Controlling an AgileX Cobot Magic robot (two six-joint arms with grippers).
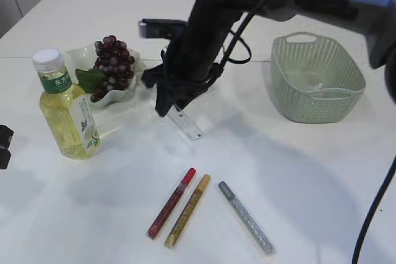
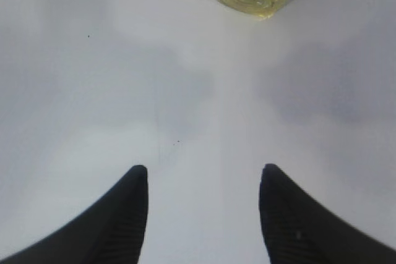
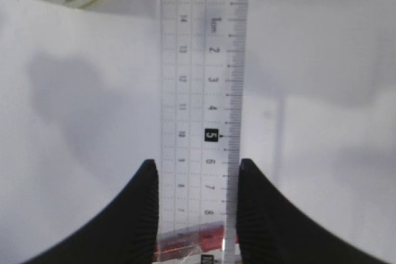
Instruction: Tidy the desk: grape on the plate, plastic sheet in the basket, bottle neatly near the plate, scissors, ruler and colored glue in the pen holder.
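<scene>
right wrist view: my right gripper (image 3: 193,208) pinches the clear ruler (image 3: 203,91) across its width.
ruler place: lifted, tip low over mid tabletop (image 1: 297,171).
risk: thin slick plastic may twist or slip.
left gripper (image 2: 203,214): wide, holding nothing.
room: glue sticks toward the near edge; bottle (image 1: 65,106) close left.

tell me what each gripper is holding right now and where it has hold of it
The right gripper pinches the clear ruler across its width, by its long edges. The left gripper is open, holding nothing.
</scene>
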